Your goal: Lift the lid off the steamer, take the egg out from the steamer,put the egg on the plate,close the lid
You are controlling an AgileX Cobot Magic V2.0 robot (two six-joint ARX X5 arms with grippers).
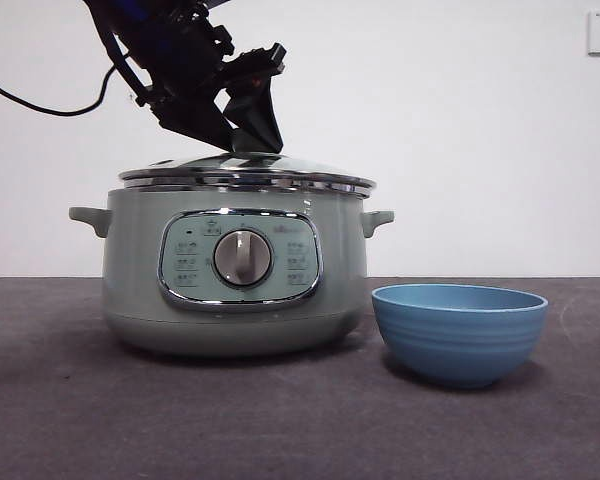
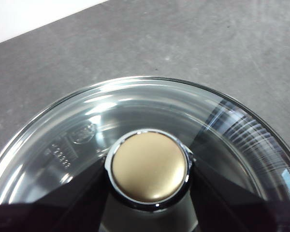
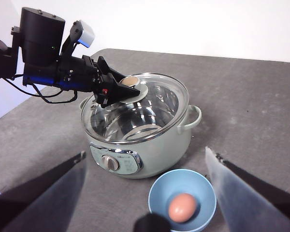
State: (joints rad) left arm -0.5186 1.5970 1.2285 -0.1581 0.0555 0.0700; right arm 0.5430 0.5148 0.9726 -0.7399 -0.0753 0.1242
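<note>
My left gripper [image 1: 242, 140] with fingers clamped on the knob [image 2: 150, 166] of the lid [image 1: 246, 170], lid on the steamer [image 1: 235, 275] mid-bench, plate [image 1: 459, 332] just beside it holding the egg [image 3: 182, 207], my right gripper [image 3: 145, 193] raised toward the front edge, fingers spread wide

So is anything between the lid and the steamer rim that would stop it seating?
Nothing visible does. The left hand is at the knob, and the lid already sits low over the steamer rim. The egg lies in the plate. The right hand hangs open, well away.
</note>
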